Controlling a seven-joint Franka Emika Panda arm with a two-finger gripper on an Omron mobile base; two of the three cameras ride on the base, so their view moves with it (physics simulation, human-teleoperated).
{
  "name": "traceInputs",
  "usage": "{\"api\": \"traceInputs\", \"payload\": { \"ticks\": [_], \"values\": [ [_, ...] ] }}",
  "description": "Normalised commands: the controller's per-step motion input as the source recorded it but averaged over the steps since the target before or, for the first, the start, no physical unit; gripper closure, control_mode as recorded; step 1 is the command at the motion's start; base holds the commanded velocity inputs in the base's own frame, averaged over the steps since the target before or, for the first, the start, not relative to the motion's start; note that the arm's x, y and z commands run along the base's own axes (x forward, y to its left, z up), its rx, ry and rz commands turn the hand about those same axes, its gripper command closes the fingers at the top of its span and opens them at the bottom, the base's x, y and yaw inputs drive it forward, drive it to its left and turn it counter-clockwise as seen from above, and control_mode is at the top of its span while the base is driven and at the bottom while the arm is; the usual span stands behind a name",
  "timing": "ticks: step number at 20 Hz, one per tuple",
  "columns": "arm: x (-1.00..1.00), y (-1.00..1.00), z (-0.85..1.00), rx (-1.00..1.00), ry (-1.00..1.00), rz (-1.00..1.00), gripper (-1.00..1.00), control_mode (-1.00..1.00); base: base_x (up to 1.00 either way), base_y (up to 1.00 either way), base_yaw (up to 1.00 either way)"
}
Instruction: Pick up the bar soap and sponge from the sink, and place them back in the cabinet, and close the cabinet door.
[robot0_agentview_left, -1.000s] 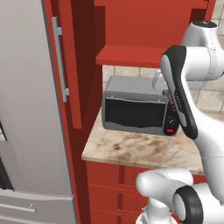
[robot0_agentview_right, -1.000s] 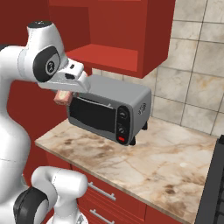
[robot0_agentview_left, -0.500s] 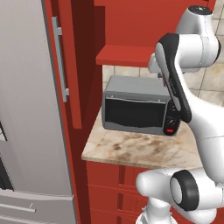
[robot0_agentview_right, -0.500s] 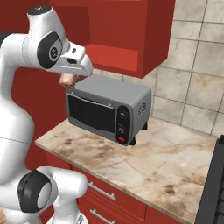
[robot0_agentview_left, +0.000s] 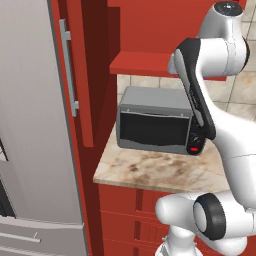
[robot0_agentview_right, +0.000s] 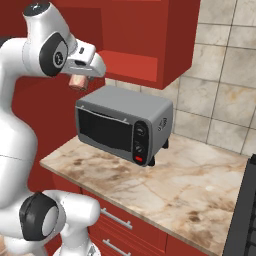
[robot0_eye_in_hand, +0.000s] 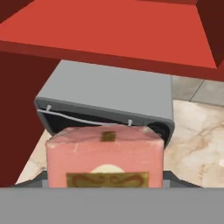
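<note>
My gripper (robot0_agentview_right: 80, 79) is shut on the bar soap (robot0_agentview_right: 77, 83), a pinkish block hanging just above the toaster oven's left top corner. In the hand view the bar soap (robot0_eye_in_hand: 105, 153) sits between the fingers of the gripper (robot0_eye_in_hand: 105, 177), with a gold mark on its near face. The red cabinet (robot0_agentview_right: 150, 30) hangs above, and its shelf (robot0_eye_in_hand: 109, 30) lies just ahead of and above the soap. The cabinet door (robot0_agentview_left: 86, 90) stands open at the left, seen nearly edge-on, with a slim grey handle (robot0_agentview_left: 68, 65). The sponge and the sink are out of view.
A grey toaster oven (robot0_agentview_right: 122, 122) stands on the marble counter (robot0_agentview_right: 190, 185) under the cabinet shelf (robot0_agentview_left: 145, 62). A tall grey fridge (robot0_agentview_left: 30, 125) rises at the left. Tiled wall (robot0_agentview_right: 225, 75) backs the counter, and a dark stove edge (robot0_agentview_right: 245, 210) lies at the right.
The arm has lifted the bar soap from beside the toaster oven's front up to a spot just under the cabinet shelf. The grip stays the same.
</note>
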Motion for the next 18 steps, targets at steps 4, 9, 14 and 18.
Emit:
{"api": "traceInputs", "payload": {
  "ticks": [4, 9, 14, 18],
  "values": [
    [0.34, 0.0, 0.0, -0.05, -0.22, -0.03, 1.0, -1.0, 0.0, 0.0, 0.0],
    [0.57, 0.0, 0.0, -0.01, -0.11, -0.08, 1.0, -1.0, 0.0, 0.0, 0.0],
    [0.6, 0.0, 0.08, 0.0, -0.01, -0.08, 1.0, -1.0, 0.0, 0.0, 0.0],
    [0.4, 0.0, 0.24, 0.0, 0.0, -0.01, 1.0, -1.0, 0.0, 0.0, 0.0]
  ]
}}
